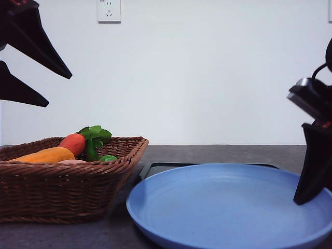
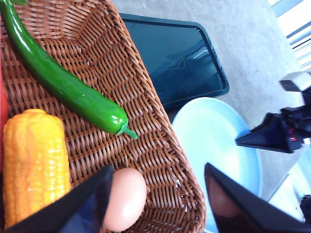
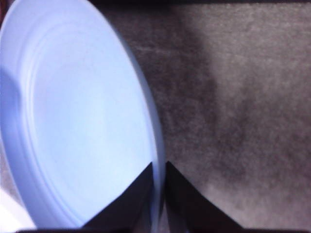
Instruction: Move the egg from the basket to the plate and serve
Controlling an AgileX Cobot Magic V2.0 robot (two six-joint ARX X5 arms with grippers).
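The left gripper [image 2: 158, 194] hangs above the basket with its 2 black fingers spread wide apart, holding nothing; in the left wrist view 1 finger [image 2: 73, 206] overlaps the near edge of the 1 small smooth pinkish-brown egg [image 2: 125, 199], though whether it touches cannot be told. The egg lies inside the wide shallow brown woven wicker basket [image 2: 160, 141], near its rim, beside 1 yellow corn cob [image 2: 34, 165] and 1 long glossy green pepper [image 2: 63, 82]. In the front view the basket [image 1: 62, 192] also holds 1 red-orange fruit [image 1: 73, 143] with green leaves [image 1: 95, 136]. The right gripper [image 3: 159, 194] has its 2 fingers brought close together around the rim of the 1 large round shallow light-blue plate [image 3: 73, 121], clamping that edge. The plate [image 1: 223, 207] rests just beside the basket on the grey table [image 1: 218, 153], partly over 1 flat black rectangular tray [image 2: 175, 58] behind it. 1 white wall socket [image 1: 109, 10] sits on the wall.
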